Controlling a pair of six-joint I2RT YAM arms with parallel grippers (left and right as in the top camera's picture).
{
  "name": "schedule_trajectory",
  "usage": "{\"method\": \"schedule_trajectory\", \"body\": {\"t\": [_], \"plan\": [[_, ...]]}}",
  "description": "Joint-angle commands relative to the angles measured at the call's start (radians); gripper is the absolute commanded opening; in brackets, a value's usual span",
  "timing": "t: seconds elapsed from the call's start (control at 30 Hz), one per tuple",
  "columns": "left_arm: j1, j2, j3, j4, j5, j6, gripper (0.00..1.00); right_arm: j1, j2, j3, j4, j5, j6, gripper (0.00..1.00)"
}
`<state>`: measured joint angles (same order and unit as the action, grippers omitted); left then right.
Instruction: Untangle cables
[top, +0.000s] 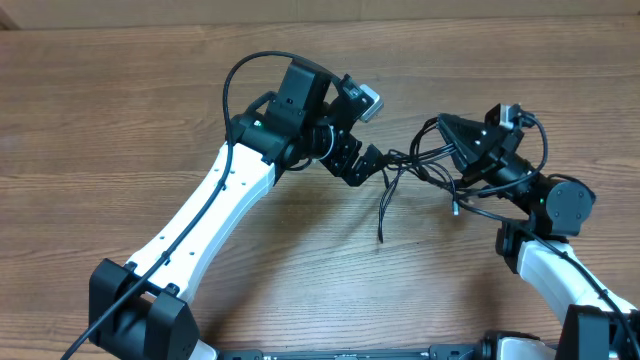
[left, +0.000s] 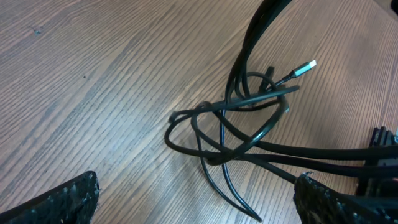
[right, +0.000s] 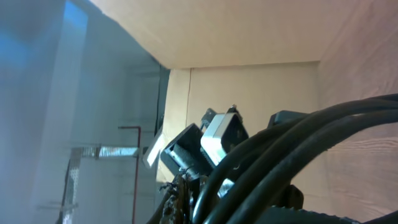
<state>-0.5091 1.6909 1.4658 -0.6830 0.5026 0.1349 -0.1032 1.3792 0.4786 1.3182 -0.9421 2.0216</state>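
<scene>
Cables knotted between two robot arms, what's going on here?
Two robot arms are dealing with a tangle of thin black cables on a wooden table. The right gripper is shut on one side of the bundle. The left gripper is wide open just over the knot, gripping nothing yet.

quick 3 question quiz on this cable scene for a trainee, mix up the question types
1. True or false: the left gripper is clamped on the cables.
2. Which one holds the cables off the table? A) left gripper B) right gripper C) neither
3. Fill in: in the left wrist view, the silver-tipped plug lies ___ the knotted loop (inside/outside).

Key: 1 false, its jaws are wide open. 2 B. 3 outside.
</scene>
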Motion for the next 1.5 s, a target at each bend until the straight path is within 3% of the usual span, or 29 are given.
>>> {"method": "schedule_trajectory", "body": {"t": [0.0, 0.37, 0.57, 0.7, 0.97, 1.13, 1.47], "plan": [[-0.010, -0.016, 0.009, 0.011, 0.022, 0.023, 1.00, -0.003, -0.006, 0.005, 0.035, -0.006, 0.051, 0.04], [-0.015, -0.016, 0.009, 0.016, 0.044, 0.027, 1.00, -0.004, -0.006, 0.005, -0.040, 0.004, 0.039, 0.04], [0.022, -0.019, 0.009, 0.080, 0.366, 0.119, 1.00, -0.004, -0.006, 0.005, -0.181, 0.027, 0.039, 0.04], [0.039, -0.019, 0.009, 0.067, 0.470, 0.208, 0.99, -0.004, -0.006, 0.005, -0.180, 0.045, 0.051, 0.04], [0.010, -0.019, 0.009, 0.012, 0.395, 0.436, 1.00, -0.003, -0.006, 0.005, -0.179, 0.050, 0.050, 0.04], [-0.021, -0.016, 0.009, 0.048, 0.198, 0.436, 1.00, -0.003, -0.006, 0.005, -0.176, 0.035, 0.050, 0.04], [-0.081, -0.014, 0.009, 0.119, 0.189, 0.446, 1.00, -0.002, -0.006, 0.005, -0.176, 0.019, 0.050, 0.04]]}}
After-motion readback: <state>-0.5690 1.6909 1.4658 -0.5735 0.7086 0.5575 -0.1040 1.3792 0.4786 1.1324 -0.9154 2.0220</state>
